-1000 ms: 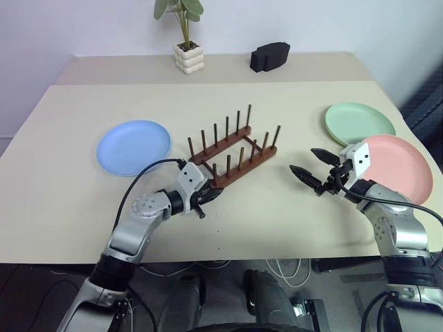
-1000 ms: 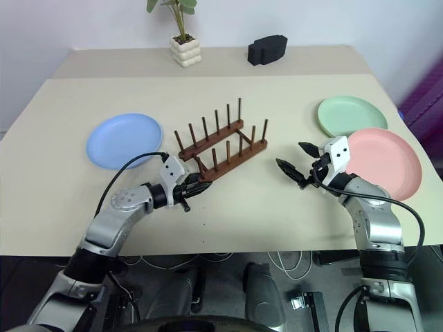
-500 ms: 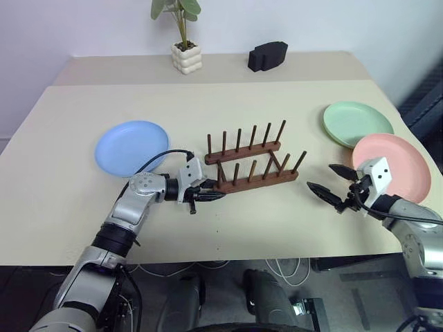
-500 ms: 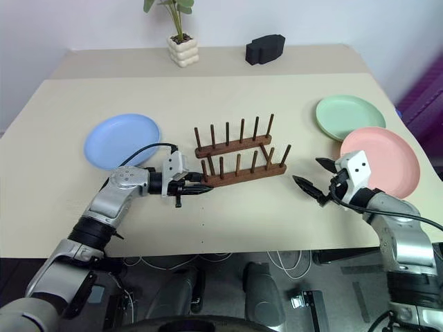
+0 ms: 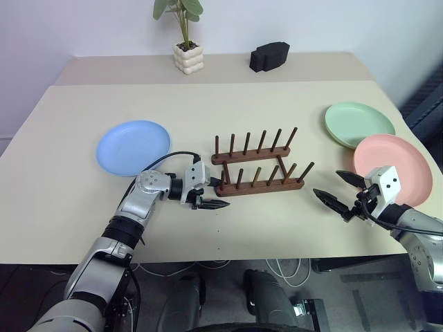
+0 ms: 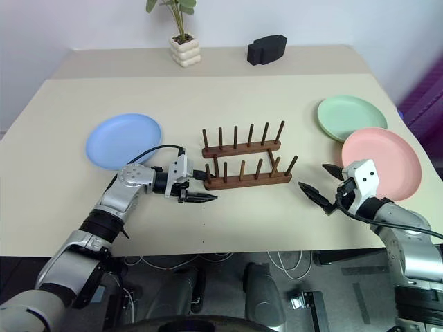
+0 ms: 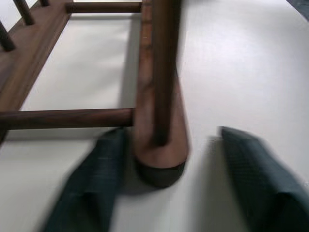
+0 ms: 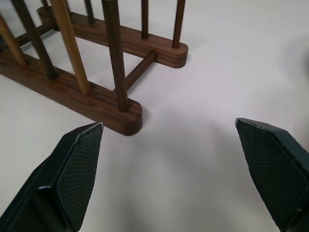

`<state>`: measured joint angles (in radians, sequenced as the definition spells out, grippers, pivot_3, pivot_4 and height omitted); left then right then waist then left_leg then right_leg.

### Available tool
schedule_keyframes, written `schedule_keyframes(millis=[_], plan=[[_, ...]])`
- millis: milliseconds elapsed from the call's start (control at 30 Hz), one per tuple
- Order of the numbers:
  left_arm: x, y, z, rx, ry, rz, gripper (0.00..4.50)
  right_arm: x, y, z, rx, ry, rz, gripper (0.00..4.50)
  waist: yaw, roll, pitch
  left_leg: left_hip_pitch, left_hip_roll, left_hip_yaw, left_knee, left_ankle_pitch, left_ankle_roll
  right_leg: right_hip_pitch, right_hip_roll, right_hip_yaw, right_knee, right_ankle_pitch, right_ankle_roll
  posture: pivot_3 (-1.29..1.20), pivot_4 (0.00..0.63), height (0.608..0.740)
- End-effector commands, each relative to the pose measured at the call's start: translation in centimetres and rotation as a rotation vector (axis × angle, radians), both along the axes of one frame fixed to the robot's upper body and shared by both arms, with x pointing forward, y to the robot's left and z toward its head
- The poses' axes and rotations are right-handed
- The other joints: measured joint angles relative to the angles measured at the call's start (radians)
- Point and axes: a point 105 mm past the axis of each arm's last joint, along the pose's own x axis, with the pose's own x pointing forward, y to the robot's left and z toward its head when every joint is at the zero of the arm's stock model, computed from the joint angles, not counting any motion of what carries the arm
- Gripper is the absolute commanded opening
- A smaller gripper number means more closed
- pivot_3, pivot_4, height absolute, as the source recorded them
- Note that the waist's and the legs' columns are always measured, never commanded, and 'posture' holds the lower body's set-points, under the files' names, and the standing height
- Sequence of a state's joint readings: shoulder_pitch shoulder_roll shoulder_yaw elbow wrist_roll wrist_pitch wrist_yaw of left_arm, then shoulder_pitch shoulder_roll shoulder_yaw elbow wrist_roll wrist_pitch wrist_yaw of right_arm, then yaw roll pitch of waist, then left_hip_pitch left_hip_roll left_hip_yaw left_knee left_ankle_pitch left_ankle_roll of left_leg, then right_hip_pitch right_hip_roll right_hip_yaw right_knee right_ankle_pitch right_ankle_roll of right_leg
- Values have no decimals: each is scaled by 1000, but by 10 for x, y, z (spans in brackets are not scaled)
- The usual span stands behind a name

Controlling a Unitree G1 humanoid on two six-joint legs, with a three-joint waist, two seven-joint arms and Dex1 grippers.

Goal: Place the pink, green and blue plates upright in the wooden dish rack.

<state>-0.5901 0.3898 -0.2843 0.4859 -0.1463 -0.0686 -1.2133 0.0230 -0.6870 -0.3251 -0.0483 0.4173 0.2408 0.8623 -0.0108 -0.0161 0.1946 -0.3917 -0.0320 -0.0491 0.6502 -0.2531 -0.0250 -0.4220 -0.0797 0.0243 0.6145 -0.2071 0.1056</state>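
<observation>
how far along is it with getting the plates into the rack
No plate is racked yet: the wooden dish rack stands empty in mid-table. The blue plate, green plate and pink plate all lie flat on the table. The left gripper is open around the rack's near rail end, gripping nothing. The right gripper is open beside the pink plate. All three placements remain.

We have swung the wooden dish rack (image 5: 257,168) from slanted to square across the table, our left gripper (image 5: 210,196) has opened off its end, and our right gripper (image 5: 337,193) has drawn back.
</observation>
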Motion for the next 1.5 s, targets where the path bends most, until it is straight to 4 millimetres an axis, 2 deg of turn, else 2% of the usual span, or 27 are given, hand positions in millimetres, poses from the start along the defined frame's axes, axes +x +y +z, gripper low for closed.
schedule_keyframes(millis=[33,133,167,200,233,267,433,467,500,667,733,800,933,1167,1500], plan=[[-1,9,1,6,-14,38,4462,0,-7,11,-36,-39,15,4500,-2,0,0,0,0,0,0,0,0,0,0,0,0,0,0,0,150,730],[-10,26,-4,14,26,96,4462,-3,-3,3,-60,-2,56,4500,-8,0,0,0,3,0,-1,0,0,0,1,0,0,0,0,0,150,730],[-14,31,-4,11,35,114,4500,-4,-1,0,-62,9,69,3967,-8,0,0,1,3,0,-1,0,0,0,1,0,0,0,0,0,150,730],[-17,35,-4,3,37,134,4500,-6,3,-3,-65,22,86,3731,-9,1,0,1,4,0,-1,0,0,0,1,0,0,0,0,0,150,730],[-20,38,-3,-4,48,155,4000,-7,6,-5,-69,31,99,3263,-9,1,-1,1,4,0,-1,0,0,0,1,0,0,0,0,0,150,730],[-23,41,-3,-7,57,168,3744,-7,8,-7,-74,37,110,2781,-7,1,-1,1,5,-1,-1,0,0,0,2,0,1,0,0,0,150,730],[-44,42,-3,-20,97,179,1166,-4,23,-18,-110,61,155,178,-2,2,-1,1,5,-2,-1,0,0,0,1,0,0,-2,-3,0,150,730],[-49,39,-4,-18,102,166,723,-2,27,-20,-116,65,160,0,-2,2,-1,1,4,-2,-1,0,0,0,1,0,0,-2,-3,0,150,730],[-53,35,-6,-14,102,158,202,-1,33,-21,-117,67,173,0,-2,2,-1,1,4,-2,-1,0,0,0,1,0,0,-2,-3,0,150,730],[-60,16,-10,-38,140,154,202,6,49,-26,-142,74,199,0,2,2,-1,1,4,-2,0,0,0,1,0,0,0,-2,-4,0,150,730],[-55,10,-11,-48,140,180,202,10,56,-26,-146,69,207,0,2,2,-1,1,3,-2,0,0,0,1,0,0,0,-2,-4,0,150,730],[-42,7,-13,-46,100,239,202,15,63,-24,-156,54,213,0,3,2,-1,1,3,-2,0,0,0,1,0,0,0,-2,-4,0,150,730],[-20,6,-13,-40,22,329,202,27,68,-21,-184,16,186,0,1,2,-1,1,3,-2,2,0,0,2,1,-1,0,-2,-3,0,150,730],[2,8,-12,-53,-29,411,202,45,74,-15,-195,-38,162,0,0,2,-2,2,2,-2,2,0,0,3,1,-1,0,-2,-3,0,150,730],[19,17,-15,-40,-79,497,202,57,79,-13,-203,-73,153,0,0,2,-2,4,1,-2,2,0,0,5,1,-1,0,-1,-2,0,150,730]])
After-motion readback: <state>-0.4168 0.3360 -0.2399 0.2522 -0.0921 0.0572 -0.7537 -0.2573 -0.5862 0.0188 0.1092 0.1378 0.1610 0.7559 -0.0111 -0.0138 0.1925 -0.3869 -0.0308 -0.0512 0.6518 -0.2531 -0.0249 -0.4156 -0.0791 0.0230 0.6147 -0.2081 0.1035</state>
